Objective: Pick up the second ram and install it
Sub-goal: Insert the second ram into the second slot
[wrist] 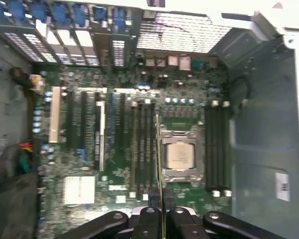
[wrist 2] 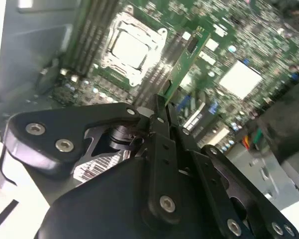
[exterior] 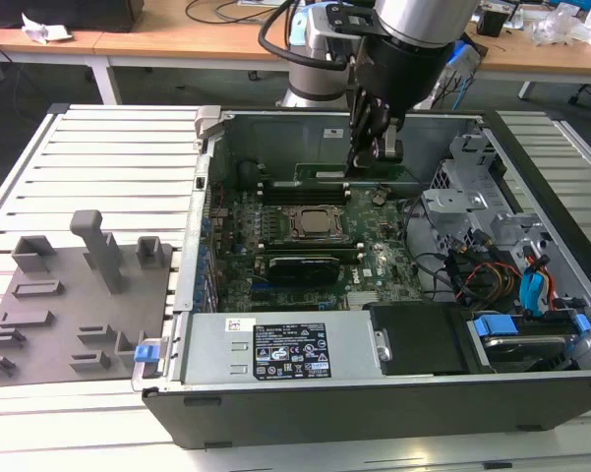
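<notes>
My gripper (exterior: 362, 162) is inside the open computer case, shut on the second ram (exterior: 320, 174), a slim green stick that it holds level above the motherboard (exterior: 374, 261). In the second wrist view the second ram (wrist 2: 186, 59) sticks out from between the black fingers (wrist 2: 161, 117). In the first wrist view the second ram (wrist: 159, 154) shows edge-on as a thin line, running between the black memory slots (wrist: 142, 144) and the CPU socket (wrist: 181, 154). It hangs above the slots. Whether it touches them I cannot tell.
A second bank of memory slots (wrist: 216, 144) lies on the socket's other side. A grey holder tray (exterior: 69, 305) sits at the exterior view's left. Power supply (exterior: 285, 349) lines the near wall. Drive cage and cables (exterior: 511, 275) crowd the right.
</notes>
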`<act>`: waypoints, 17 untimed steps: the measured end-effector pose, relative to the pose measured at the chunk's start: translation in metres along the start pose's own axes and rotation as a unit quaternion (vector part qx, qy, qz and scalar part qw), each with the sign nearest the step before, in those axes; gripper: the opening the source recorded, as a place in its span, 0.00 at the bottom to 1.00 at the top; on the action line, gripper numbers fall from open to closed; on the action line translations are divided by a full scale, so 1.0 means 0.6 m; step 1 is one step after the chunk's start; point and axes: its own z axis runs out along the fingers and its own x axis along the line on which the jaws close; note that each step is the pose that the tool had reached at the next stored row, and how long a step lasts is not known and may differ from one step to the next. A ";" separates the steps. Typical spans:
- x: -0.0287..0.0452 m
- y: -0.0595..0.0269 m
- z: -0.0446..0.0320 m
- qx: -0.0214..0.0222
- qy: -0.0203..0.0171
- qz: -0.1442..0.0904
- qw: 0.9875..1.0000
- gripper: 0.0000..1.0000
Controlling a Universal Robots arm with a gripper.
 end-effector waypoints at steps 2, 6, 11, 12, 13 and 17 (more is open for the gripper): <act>0.000 0.000 0.002 0.000 -0.001 0.000 1.000 0.14; 0.002 -0.001 0.012 0.000 -0.001 0.000 1.000 0.14; 0.004 -0.003 0.024 0.000 -0.001 0.000 1.000 0.14; 0.004 -0.003 0.026 0.000 -0.001 0.000 1.000 0.14; 0.004 -0.003 0.027 0.000 -0.001 0.000 1.000 0.14; 0.006 -0.004 0.036 0.000 -0.001 0.000 1.000 0.14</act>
